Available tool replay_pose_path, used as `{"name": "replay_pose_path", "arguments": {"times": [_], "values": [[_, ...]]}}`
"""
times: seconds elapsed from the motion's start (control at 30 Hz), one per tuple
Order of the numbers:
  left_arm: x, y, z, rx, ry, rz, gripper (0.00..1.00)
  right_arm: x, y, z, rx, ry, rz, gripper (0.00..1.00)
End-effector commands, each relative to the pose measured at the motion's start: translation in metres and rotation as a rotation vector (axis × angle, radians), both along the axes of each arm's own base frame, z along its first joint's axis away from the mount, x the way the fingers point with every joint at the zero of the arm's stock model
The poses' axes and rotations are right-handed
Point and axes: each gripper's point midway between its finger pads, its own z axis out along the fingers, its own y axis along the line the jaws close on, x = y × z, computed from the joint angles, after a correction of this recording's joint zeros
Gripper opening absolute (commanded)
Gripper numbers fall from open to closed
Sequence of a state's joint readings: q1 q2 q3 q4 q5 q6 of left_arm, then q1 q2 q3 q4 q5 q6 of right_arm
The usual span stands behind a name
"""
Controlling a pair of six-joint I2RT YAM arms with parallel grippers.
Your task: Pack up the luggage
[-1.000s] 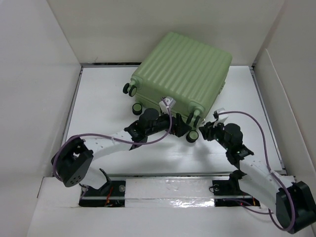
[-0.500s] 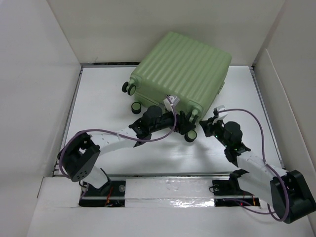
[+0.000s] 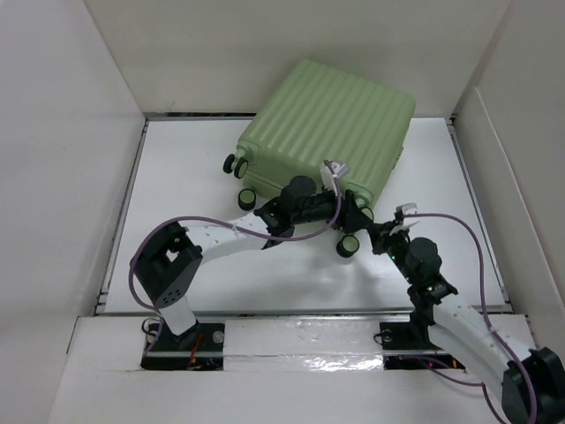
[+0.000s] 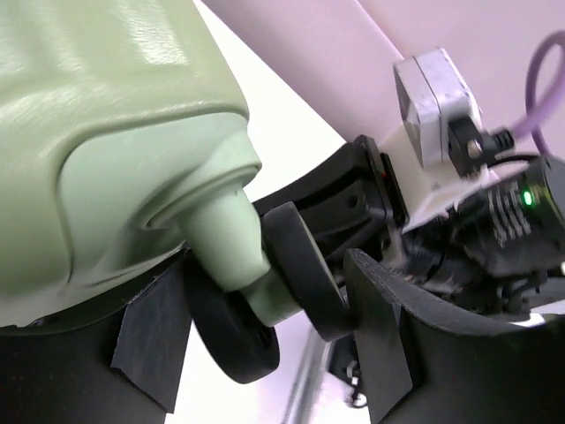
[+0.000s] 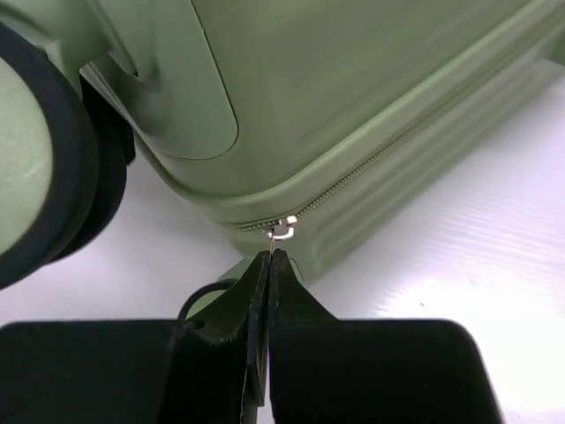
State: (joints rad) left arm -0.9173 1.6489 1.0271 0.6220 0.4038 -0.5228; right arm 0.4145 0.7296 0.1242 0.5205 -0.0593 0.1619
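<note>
Closed green luggage (image 3: 331, 124) lies on a table (image 3: 185, 177). Left gripper (image 4: 265, 344) straddles a wheel (image 4: 300, 283), fingers spread. Right gripper (image 5: 267, 265) pinches the zipper pull (image 5: 282, 231).

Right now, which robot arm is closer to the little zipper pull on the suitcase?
Right. Its end effector is pinched shut just below the zipper pull; the left end effector straddles a spinner wheel at the corner.

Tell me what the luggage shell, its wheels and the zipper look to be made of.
Luggage shell: seemingly hard moulded plastic, light green with a satin sheen; it has crisp ribs and soft highlights.
Wheel: a dull black tyre, probably rubber or soft plastic, on a pale green plastic stem.
Zipper: fine green teeth, material unclear; its silver, shiny pull looks like metal and sits right at the closed fingertips of the right gripper.
</note>
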Motion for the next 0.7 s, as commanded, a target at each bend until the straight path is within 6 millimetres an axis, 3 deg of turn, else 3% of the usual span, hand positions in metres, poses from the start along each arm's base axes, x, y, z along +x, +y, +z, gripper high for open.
{"name": "replay_pose_path", "arguments": {"times": [0.0, 0.13, 0.2, 0.23, 0.3, 0.37, 0.43, 0.47, 0.5, 0.57, 0.6, 0.63, 0.67], "values": [[0.000, -0.038, 0.067, -0.128, -0.111, -0.050, 0.42, -0.024, 0.025, 0.021, 0.062, -0.044, 0.103, 0.00], [-0.009, -0.067, 0.088, -0.156, -0.110, -0.098, 0.35, -0.039, 0.048, 0.027, 0.108, -0.051, 0.146, 0.00], [-0.016, -0.081, 0.095, -0.160, -0.107, -0.120, 0.34, -0.039, 0.057, 0.020, 0.109, -0.026, 0.142, 0.00], [-0.012, -0.083, 0.097, -0.161, -0.108, -0.107, 0.34, -0.040, 0.063, 0.031, 0.146, -0.057, 0.152, 0.00], [-0.017, -0.095, 0.099, -0.155, -0.110, -0.112, 0.34, -0.044, 0.080, 0.023, 0.140, -0.043, 0.169, 0.00], [-0.014, -0.099, 0.098, -0.148, -0.098, -0.104, 0.34, -0.045, 0.089, 0.034, 0.186, -0.074, 0.135, 0.00], [-0.015, -0.104, 0.096, -0.147, -0.063, -0.119, 0.43, -0.040, 0.096, 0.037, 0.222, -0.089, 0.096, 0.00], [-0.015, -0.107, 0.099, -0.154, -0.054, -0.126, 0.51, -0.040, 0.098, 0.038, 0.230, -0.096, 0.060, 0.00], [-0.016, -0.110, 0.090, -0.136, -0.032, -0.140, 0.65, -0.035, 0.106, 0.040, 0.240, -0.109, 0.042, 0.00], [-0.019, -0.113, 0.086, -0.136, -0.003, -0.160, 0.75, -0.028, 0.112, 0.043, 0.239, -0.141, -0.012, 0.00], [-0.022, -0.114, 0.083, -0.136, 0.005, -0.177, 0.78, -0.028, 0.115, 0.066, 0.334, -0.198, -0.033, 0.00], [-0.017, -0.109, 0.085, -0.140, 0.006, -0.167, 0.81, -0.025, 0.116, 0.050, 0.278, -0.208, -0.045, 0.00], [-0.009, -0.102, 0.087, -0.141, -0.001, -0.146, 0.85, -0.026, 0.116, 0.051, 0.304, -0.220, -0.036, 0.00]]}}
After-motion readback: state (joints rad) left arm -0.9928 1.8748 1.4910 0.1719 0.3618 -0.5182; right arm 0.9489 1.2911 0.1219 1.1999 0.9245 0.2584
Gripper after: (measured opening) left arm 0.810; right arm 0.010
